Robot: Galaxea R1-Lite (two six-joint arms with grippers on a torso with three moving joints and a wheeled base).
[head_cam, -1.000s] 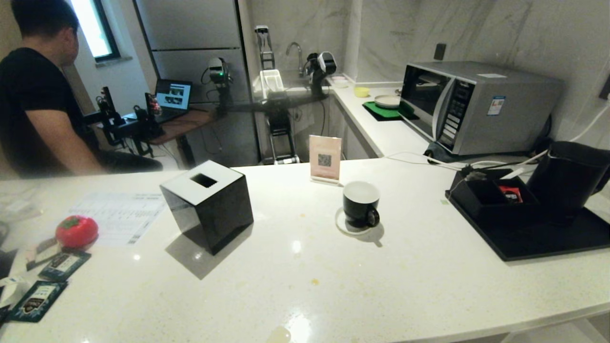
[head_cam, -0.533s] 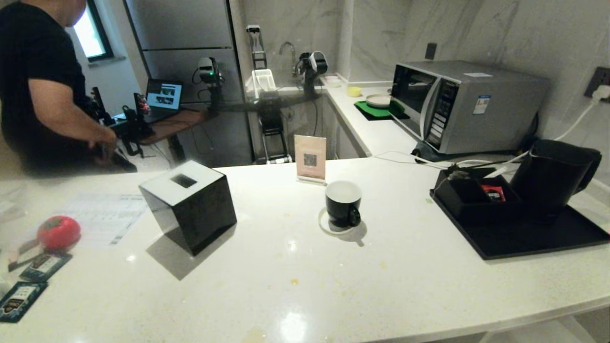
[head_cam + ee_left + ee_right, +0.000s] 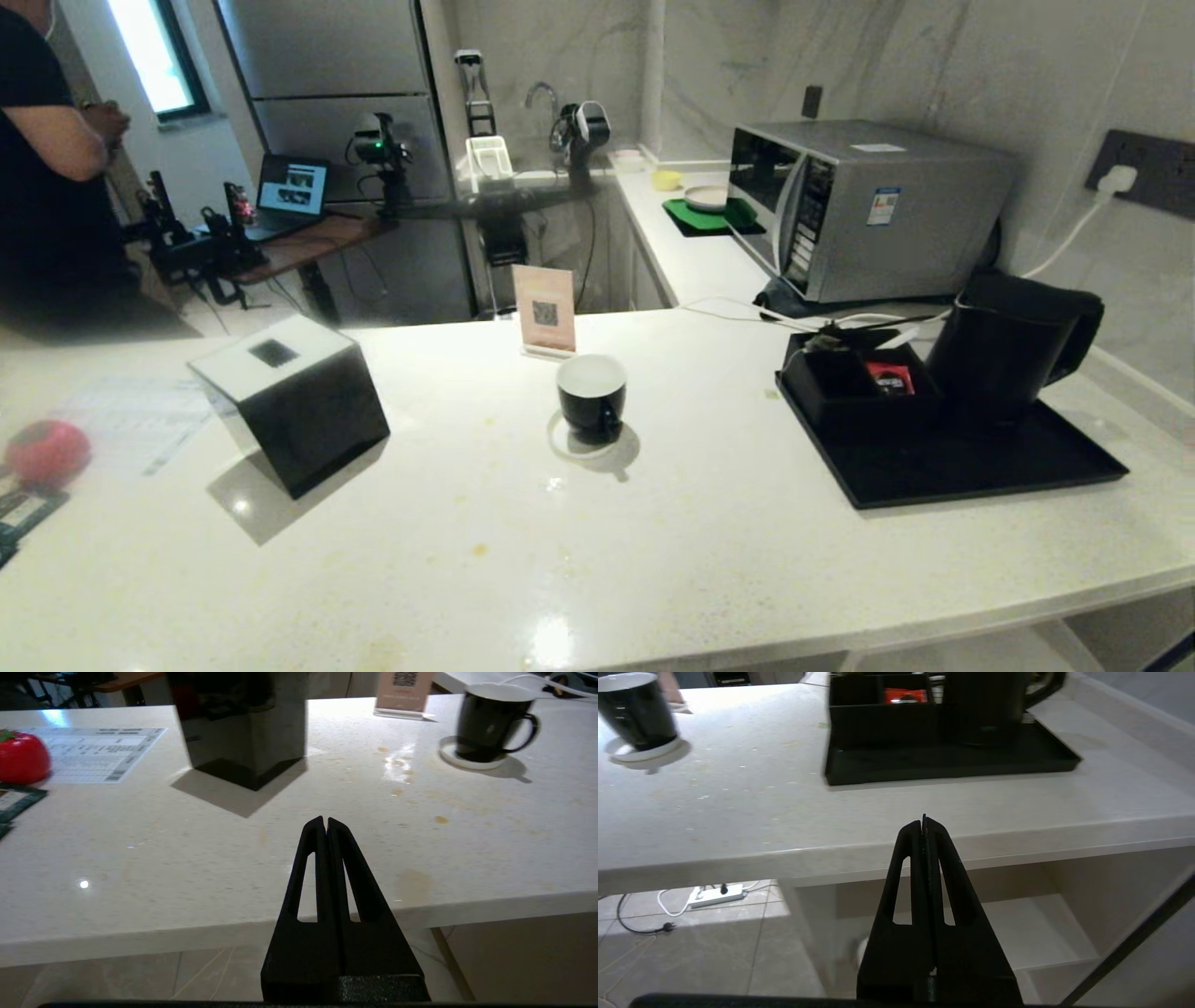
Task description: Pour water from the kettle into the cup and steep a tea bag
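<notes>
White counter: black tray near the right edge carries the kettle at its back right, compartment box beside it. Black cube sits left of centre. Cup on a white coaster, mid-counter toward the back edge. Left gripper and right gripper both pinched closed, empty, moving along the front edge.

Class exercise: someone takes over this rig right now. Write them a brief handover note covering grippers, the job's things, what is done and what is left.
Left gripper: shut, empty, at the near counter edge.
Right gripper: shut, empty, above the counter edge.
Small glossy black mug: upright on a white coaster, mid-counter.
Large matte black kettle: upright on the flat black tray, beside the black compartment box.
Tea bag: in the black compartment box.
Done: nothing.
Left: grasp kettle, pour, steep the bag.
</notes>
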